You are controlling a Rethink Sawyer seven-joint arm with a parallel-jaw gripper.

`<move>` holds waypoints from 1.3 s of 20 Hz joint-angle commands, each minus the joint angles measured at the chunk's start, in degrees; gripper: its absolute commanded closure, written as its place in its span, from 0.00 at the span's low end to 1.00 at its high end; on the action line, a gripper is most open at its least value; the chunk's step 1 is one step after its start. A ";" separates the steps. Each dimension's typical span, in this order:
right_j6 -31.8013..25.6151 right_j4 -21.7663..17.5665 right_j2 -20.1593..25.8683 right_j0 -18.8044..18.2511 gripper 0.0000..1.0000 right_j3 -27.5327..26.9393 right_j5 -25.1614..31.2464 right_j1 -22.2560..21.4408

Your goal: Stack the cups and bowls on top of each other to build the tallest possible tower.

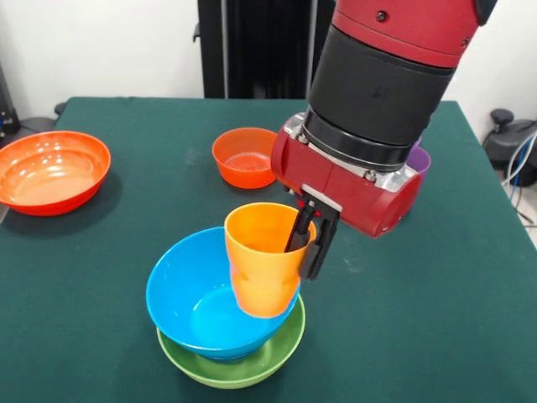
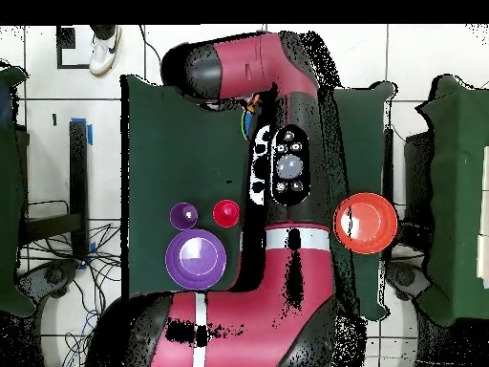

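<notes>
No legible text, labels, brand marks or numbers in either view. The red and black robot arm [image 1: 377,92], glossy plastic cups and bowls, and dark green tabletop [image 1: 453,277] carry no readable markings.

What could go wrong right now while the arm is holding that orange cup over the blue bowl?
1. The gripper pinches only one side of the orange cup's rim, one finger inside, one outside, and the cup hangs tilted. It might slip or swing.
2. Released at this tilt, the cup could tip over inside the light blue bowl rather than stand upright.
3. The blue bowl sits loosely nested in the lime green bowl; pushing down off-centre could rock or shift the pile.
</notes>
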 commanded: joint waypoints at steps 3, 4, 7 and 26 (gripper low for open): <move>5.71 1.74 -2.05 1.57 1.00 9.89 -5.47 0.29; 5.94 1.92 -2.50 1.70 1.00 10.36 -6.10 0.32; 5.69 2.61 -3.27 1.89 1.00 11.05 -7.26 0.31; 2.75 5.33 -6.09 1.78 1.00 15.23 -12.58 -0.45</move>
